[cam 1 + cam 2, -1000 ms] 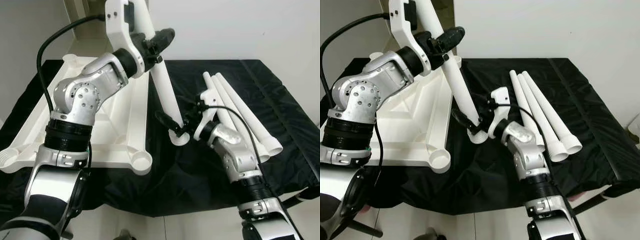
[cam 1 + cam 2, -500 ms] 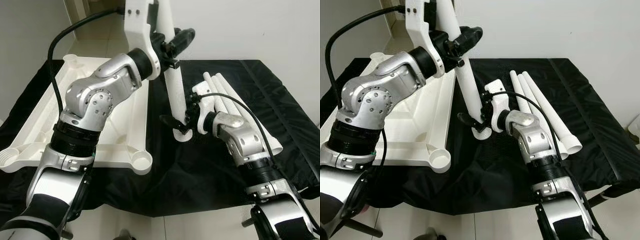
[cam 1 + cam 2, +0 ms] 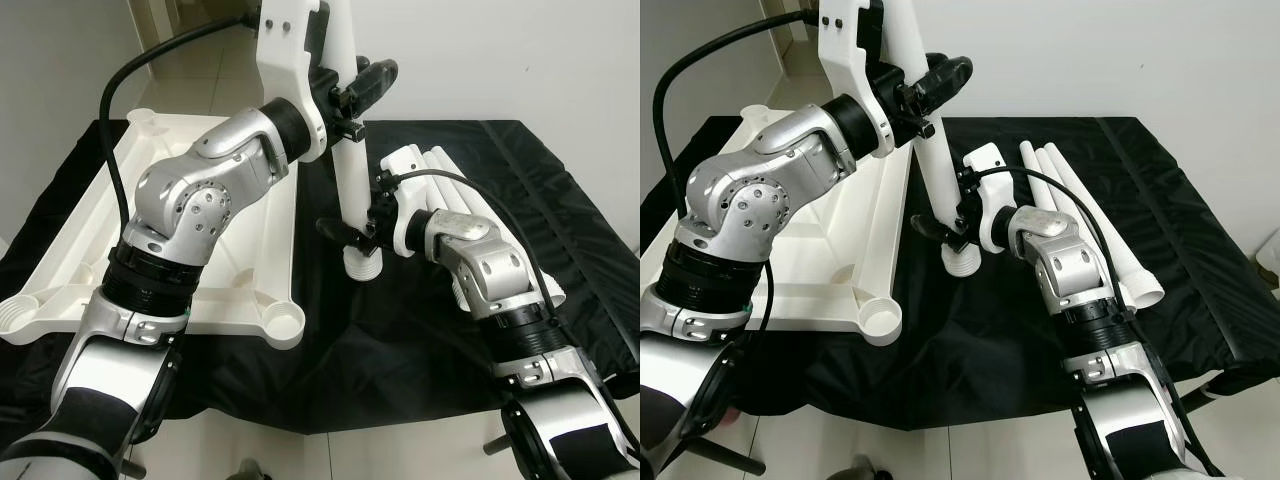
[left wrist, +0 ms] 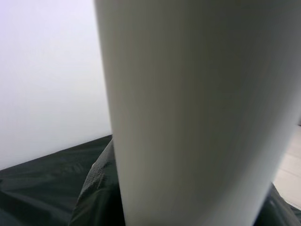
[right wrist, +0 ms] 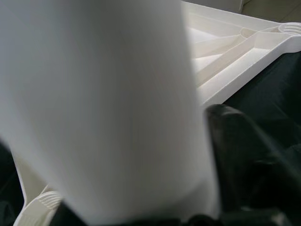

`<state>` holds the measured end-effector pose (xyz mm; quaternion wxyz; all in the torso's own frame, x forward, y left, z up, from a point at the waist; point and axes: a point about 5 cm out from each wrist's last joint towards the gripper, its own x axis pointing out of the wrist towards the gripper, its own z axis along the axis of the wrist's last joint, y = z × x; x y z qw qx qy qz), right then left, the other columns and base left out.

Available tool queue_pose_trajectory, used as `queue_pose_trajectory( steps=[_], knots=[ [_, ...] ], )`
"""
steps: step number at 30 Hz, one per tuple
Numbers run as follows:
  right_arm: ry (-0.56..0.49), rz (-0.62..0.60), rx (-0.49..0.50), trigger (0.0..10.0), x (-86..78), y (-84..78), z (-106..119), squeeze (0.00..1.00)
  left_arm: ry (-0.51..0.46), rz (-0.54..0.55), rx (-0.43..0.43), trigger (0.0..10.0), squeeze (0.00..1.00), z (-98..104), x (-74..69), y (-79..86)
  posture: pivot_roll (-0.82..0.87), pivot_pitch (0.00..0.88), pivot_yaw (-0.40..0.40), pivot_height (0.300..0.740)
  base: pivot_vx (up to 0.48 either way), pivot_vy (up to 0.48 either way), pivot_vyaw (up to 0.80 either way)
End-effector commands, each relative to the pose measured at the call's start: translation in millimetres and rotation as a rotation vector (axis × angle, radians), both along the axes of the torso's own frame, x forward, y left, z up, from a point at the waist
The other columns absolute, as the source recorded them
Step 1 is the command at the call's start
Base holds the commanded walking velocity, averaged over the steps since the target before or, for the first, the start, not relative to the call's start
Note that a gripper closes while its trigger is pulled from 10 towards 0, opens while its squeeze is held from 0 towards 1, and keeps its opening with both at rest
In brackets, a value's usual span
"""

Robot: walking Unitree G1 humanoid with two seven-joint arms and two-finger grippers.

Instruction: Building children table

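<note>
both our tools grip one white table leg (image 3: pixel 352 190), near upright over the counter (image 3: pixel 560 190): left tool (image 3: pixel 352 95) high, right tool (image 3: pixel 352 232) low above the threaded end. upturned tabletop (image 3: pixel 250 240) lies just left. risk as we judge it: uneven pull between arms could twist the leg loose.

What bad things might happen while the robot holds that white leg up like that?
1. The leg stands nearly upright, threaded end down, held by the left gripper high and the right gripper low. If either slips, it may topple.
2. It may land on the three spare legs close beside it and send them rolling.
3. The tabletop's socket lies off to the robot's left, so the leg might miss it.
</note>
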<state>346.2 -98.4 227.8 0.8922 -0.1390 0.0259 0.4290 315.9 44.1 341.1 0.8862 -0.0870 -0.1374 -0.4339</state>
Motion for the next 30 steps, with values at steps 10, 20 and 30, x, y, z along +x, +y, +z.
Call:
queue_pose_trajectory(
  steps=[10,20,30],
  knots=[
    [0.018,-0.005,-0.012,0.0,0.5,1.0,2,0.00,-0.160,-0.303,0.064,10.0,0.00,6,-18.5,-9.7,-0.05,0.000,0.020,0.740,0.000,0.000,0.00],
    [0.006,-0.115,0.107,4.5,9.6,2.3,7,0.00,-0.072,-0.268,0.005,10.0,1.00,4,-11.0,-3.8,-0.04,0.000,0.021,0.740,0.000,0.000,0.00],
    [-0.039,-0.241,0.201,10.0,19.4,-6.9,16,0.00,-0.019,-0.207,-0.039,10.0,0.00,-2,-6.2,12.9,-0.03,0.000,0.020,0.740,0.000,0.000,0.00]
  ],
)
